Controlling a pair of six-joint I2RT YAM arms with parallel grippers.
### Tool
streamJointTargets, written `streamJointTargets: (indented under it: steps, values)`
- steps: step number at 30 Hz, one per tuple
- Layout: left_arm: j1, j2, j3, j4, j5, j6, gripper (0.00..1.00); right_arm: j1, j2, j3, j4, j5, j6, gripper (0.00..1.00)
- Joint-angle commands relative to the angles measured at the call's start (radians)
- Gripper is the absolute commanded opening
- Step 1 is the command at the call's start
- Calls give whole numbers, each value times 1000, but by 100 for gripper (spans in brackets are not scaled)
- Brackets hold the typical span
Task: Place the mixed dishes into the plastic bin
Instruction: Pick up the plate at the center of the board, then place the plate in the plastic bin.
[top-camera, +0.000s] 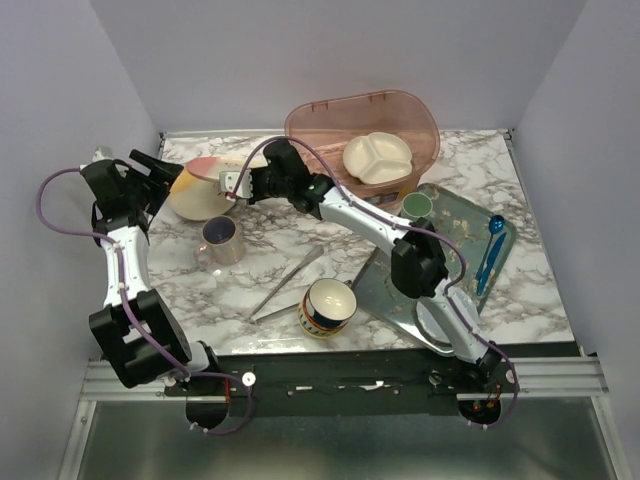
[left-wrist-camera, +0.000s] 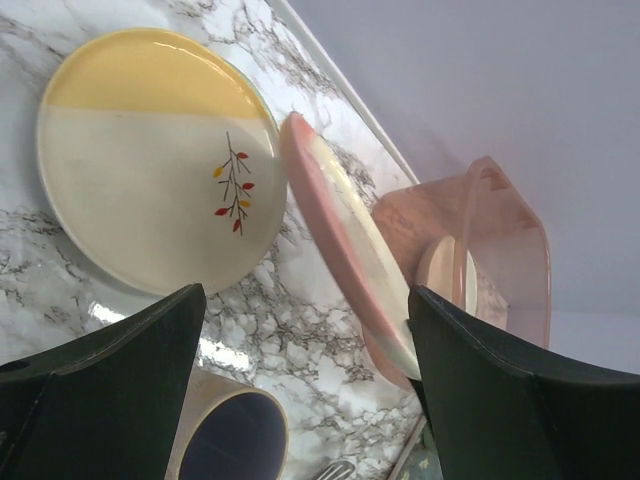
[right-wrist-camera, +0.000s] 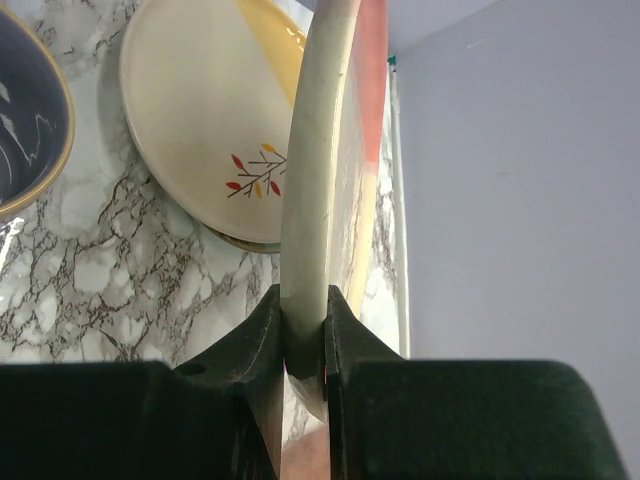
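pink-and-cream plate (right-wrist-camera: 320, 150) upright on edge, straight out from clenched right end effector (right-wrist-camera: 305, 335); left end effector (left-wrist-camera: 305, 305) released

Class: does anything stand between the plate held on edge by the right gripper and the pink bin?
Nothing visible does. The right gripper clamps the pink-and-cream plate; only bare marble table separates it from the plastic bin. A divided cream plate already lies inside.
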Motion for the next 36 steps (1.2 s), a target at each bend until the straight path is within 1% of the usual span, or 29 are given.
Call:
streamJointTargets:
  steps: [1, 3, 9, 12, 19, 23, 29, 34, 36]
  values:
    - [18, -28, -34, -11, -47, 36, 91, -1, -133, 54, 61, -8, -5, 0]
    - [21, -37, -46, -10, -50, 43, 91, 1, -145, 60, 40, -5, -1, 0]
    - [27, -71, -104, 33, -67, 61, 98, 1, -217, 89, -64, -11, 16, 0]
    - [27, -80, -107, 33, -70, 70, 99, -1, -259, 89, -112, -1, 22, 0]
    - [29, -102, -124, 50, -58, 64, 99, -9, -383, 25, -190, 45, 4, 0]
    - [32, -102, -129, 65, -44, 53, 99, -39, -455, -29, -212, 85, -4, 0]
    - [37, -84, -149, 104, -1, 23, 99, -107, -550, -175, -213, 157, -36, 0]
    - [49, -47, -156, 136, 36, -5, 99, -173, -635, -359, -155, 210, -66, 0]
    - [51, -45, -163, 144, 37, -10, 99, -208, -652, -408, -115, 233, -74, 0]
